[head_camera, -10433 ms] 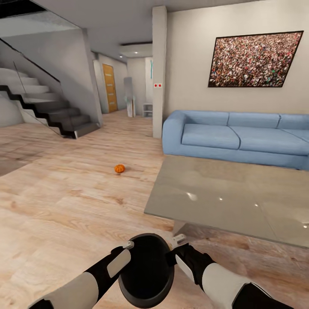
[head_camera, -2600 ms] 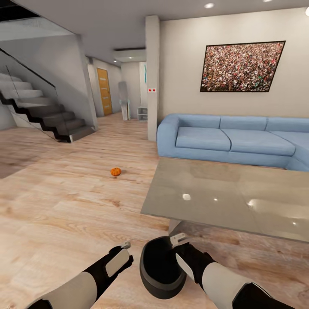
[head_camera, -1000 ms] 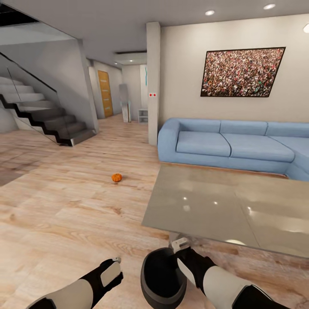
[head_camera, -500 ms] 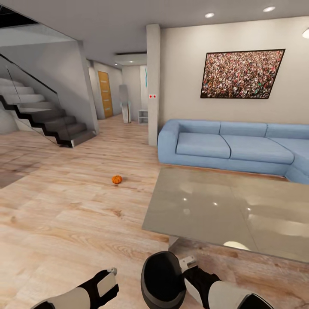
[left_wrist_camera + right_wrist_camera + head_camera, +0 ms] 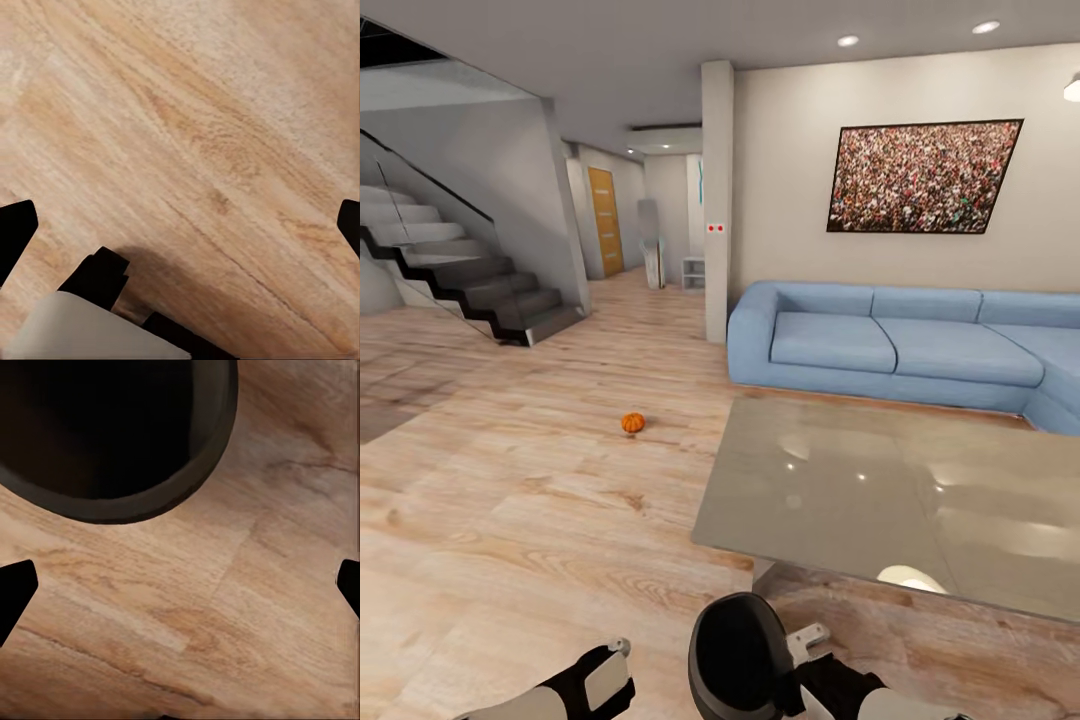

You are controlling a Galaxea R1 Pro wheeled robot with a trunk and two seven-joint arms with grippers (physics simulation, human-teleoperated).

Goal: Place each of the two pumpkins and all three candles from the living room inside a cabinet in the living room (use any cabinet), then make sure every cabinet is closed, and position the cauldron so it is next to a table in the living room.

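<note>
The cauldron (image 5: 738,655) sat on the wood floor (image 5: 510,520) at the near edge of the head view, just beside the near left corner of the glass table (image 5: 880,495), its rim tilted. In the right wrist view its dark rim (image 5: 150,502) lay clear of the fingertips (image 5: 16,585), which stood wide apart over bare planks, holding nothing. The right gripper (image 5: 807,638) rested just right of the cauldron; whether it touched the wall I could not tell. The left gripper (image 5: 615,655) hung to the cauldron's left, apart from it, and the left wrist view showed its fingertips (image 5: 16,229) spread wide over floor.

One pumpkin (image 5: 633,423) lay on the floor farther off and to the left, well apart from the table's left edge. Open floor ran between it and the arms, and on toward the stairs (image 5: 470,285) at far left. The sofa (image 5: 890,345) stood close behind the table's far edge.
</note>
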